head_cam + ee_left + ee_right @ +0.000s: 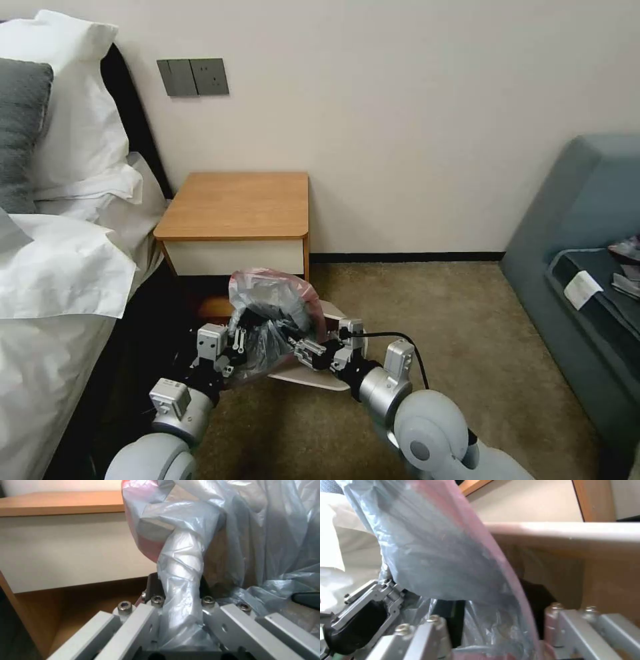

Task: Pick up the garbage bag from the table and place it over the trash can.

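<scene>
The garbage bag (273, 313), crinkly grey plastic with a pinkish-red rim, hangs bunched between my two grippers in front of the table (233, 207). Below it sits the cream trash can (317, 380), largely covered by the bag and arms. My left gripper (230, 347) is shut on a twisted strand of the garbage bag (181, 575). My right gripper (303, 350) reaches in from the other side. Its jaws are partly open and closing, with the garbage bag (453, 562) film and pink rim passing between them. The trash can rim (570, 530) runs just beyond.
A bed with white sheets and pillows (60, 267) stands close on the left. A blue-grey sofa (587, 267) is on the right. The wall is behind the table, and open carpet (427, 313) lies between the trash can and the sofa.
</scene>
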Available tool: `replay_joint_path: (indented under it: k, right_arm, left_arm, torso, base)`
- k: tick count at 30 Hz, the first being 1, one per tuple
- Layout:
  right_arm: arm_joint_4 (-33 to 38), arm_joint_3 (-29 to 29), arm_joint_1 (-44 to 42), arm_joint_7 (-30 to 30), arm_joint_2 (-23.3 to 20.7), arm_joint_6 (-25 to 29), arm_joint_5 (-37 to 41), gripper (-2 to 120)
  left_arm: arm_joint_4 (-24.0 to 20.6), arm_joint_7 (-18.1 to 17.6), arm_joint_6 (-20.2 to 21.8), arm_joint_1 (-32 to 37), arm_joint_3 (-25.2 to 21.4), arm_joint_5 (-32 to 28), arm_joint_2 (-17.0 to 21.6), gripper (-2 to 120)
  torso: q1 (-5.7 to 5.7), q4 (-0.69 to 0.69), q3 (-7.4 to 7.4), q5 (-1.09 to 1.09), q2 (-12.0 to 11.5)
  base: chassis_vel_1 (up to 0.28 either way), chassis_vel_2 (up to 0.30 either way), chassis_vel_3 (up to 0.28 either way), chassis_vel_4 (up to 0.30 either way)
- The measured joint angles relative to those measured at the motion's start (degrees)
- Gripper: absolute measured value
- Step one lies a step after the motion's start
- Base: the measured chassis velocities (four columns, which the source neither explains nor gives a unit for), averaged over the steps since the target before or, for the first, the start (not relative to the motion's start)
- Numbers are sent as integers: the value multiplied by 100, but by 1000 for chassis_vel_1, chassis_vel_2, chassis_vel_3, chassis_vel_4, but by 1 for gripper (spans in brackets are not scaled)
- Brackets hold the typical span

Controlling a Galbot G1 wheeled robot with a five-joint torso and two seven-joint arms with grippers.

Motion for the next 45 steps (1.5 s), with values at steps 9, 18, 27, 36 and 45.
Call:
replay_joint_path:
  k: [9, 18, 27, 36, 45]
  right_arm:
    - [51, 25, -121, -42, 31, 44, -111, 7]
    - [399, 254, -351, -196, -117, 108, -227, 0]
    - [731, 670, -601, -314, -387, 161, -196, 0]
    - [916, 1374, -932, -390, -816, 207, -45, 0]
    - [867, 1803, -1085, -442, -1169, 249, 8, 0]
  left_arm:
    - [80, -49, 13, -58, 2, -14, -57, 3]
    - [211, -82, 109, -124, -94, 34, -8, 3]
    - [363, -41, -40, -154, -108, 341, 14, 3]
    - [381, 127, -502, -127, -109, 301, 90, 3]
    - [392, 332, -843, -107, -158, -24, 124, 3]
  torso:
    - [0, 0, 0, 0, 0]
    - [0, 0, 0, 1, 0]
    - [0, 0, 0, 0, 0]
    - [0, -1, 0, 1, 1]
    - [0, 0, 0, 1, 1]
  base:
    - [0, 0, 0, 0]
    - [0, 0, 0, 0]
    - [0, 0, 0, 0]
    - [0, 0, 0, 0]
    - [0, 0, 0, 0]
